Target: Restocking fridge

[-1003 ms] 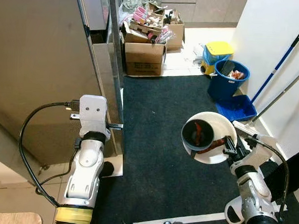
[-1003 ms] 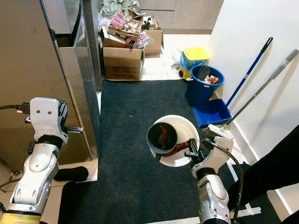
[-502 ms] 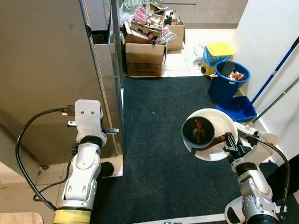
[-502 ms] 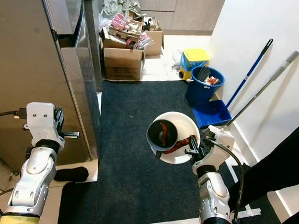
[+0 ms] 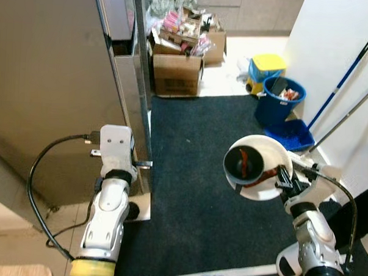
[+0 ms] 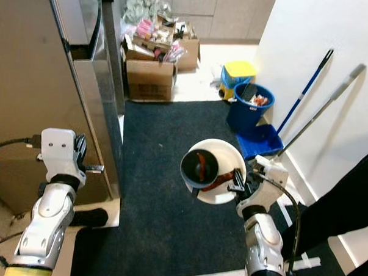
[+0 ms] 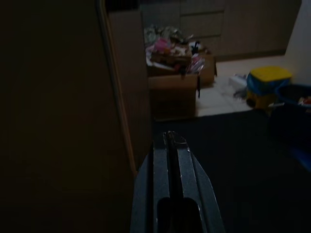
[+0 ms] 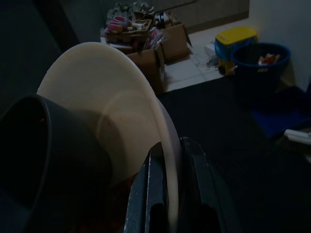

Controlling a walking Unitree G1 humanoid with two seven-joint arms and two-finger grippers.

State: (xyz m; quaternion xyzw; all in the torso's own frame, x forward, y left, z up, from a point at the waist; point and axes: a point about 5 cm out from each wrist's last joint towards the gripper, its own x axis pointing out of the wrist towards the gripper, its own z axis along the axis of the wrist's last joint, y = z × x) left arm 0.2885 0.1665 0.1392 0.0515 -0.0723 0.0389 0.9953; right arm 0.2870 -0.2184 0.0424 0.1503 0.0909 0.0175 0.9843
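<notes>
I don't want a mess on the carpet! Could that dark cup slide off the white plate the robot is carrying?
It might. The right gripper pinches only the plate's rim, and the plate looks tilted. The dark cup sits loose near the far edge, probably free to slide or tip.

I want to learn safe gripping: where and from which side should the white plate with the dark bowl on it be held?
By its thin rim, on the edge nearest the robot, coming from the robot's side. The right gripper already pinches the white plate there, one finger inside the rim and one outside. The dark bowl sits toward the plate's left side, so the near right rim is bare and flat enough for the fingers.
</notes>
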